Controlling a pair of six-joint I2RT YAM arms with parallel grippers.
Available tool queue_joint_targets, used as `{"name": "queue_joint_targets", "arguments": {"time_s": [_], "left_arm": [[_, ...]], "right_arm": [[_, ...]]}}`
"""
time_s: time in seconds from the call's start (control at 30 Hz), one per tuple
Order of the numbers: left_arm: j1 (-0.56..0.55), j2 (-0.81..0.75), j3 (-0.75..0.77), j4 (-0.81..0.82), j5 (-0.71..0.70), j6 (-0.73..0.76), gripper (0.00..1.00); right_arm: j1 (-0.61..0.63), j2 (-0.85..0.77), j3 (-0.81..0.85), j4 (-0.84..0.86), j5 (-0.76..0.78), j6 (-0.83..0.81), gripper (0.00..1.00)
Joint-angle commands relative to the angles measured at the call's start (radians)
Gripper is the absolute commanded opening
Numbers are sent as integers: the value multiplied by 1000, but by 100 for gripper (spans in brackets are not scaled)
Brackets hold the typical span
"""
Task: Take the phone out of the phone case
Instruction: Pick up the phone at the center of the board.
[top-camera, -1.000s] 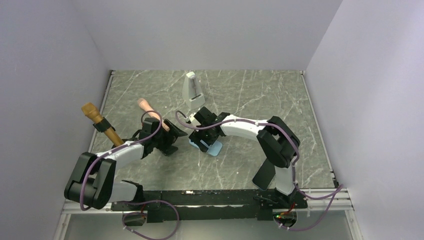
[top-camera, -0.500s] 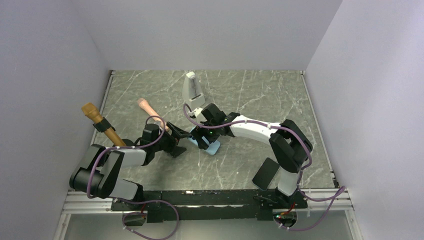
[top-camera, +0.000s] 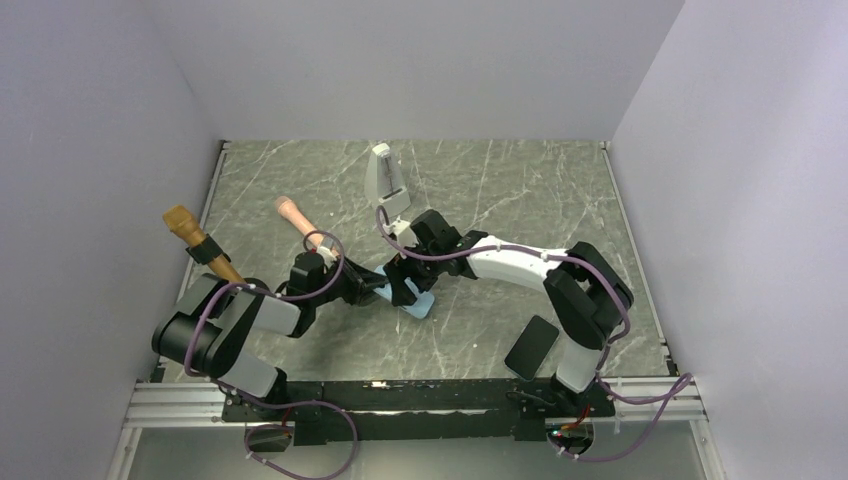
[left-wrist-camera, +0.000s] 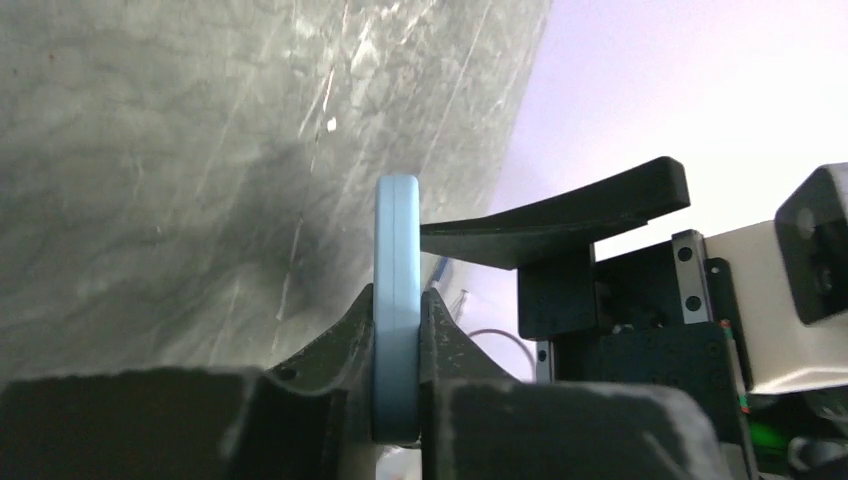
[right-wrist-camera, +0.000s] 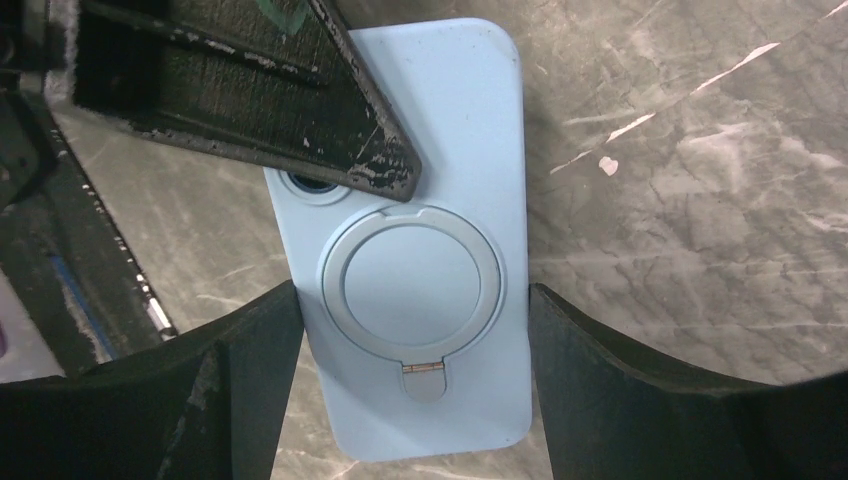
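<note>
The light blue phone case (top-camera: 420, 304) is held back-up above mid-table, its ring stand (right-wrist-camera: 412, 283) facing the right wrist camera. My right gripper (right-wrist-camera: 415, 300) straddles its width, a finger against each long edge. From the left, my left gripper (left-wrist-camera: 397, 330) is shut on the case's (left-wrist-camera: 397, 250) camera end, pinching its thin edge between both pads. One left finger (right-wrist-camera: 300, 110) covers the upper corner of the case (right-wrist-camera: 440, 130). A black phone-like slab (top-camera: 531, 346) lies flat by the right arm's base. Nothing shows whether the case holds anything.
A white and grey upright object (top-camera: 383, 185) stands behind the grippers. A pink stick (top-camera: 293, 215) and a brown tool with a black band (top-camera: 200, 245) lie at the left. Walls close in the marbled table (top-camera: 520, 190) on three sides.
My left arm reached right to the case and its jaws went from wide open to shut on the case's end. The right gripper and the case shifted slightly up.
</note>
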Motion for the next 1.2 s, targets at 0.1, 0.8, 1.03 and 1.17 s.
{"name": "queue_joint_targets", "arguments": {"time_s": [0.1, 0.8, 1.03, 1.17], "left_arm": [[-18, -101, -23, 77, 39, -22, 0], [-24, -518, 444, -1365, -145, 53, 0], [-24, -627, 451, -1463, -191, 38, 0], [-13, -656, 442, -1428, -198, 46, 17]], "right_arm": [[-11, -109, -12, 89, 3, 43, 42], [610, -33, 35, 197, 1580, 26, 63], [626, 3, 32, 291, 1527, -70, 36], [628, -41, 14, 296, 1501, -32, 0]]}}
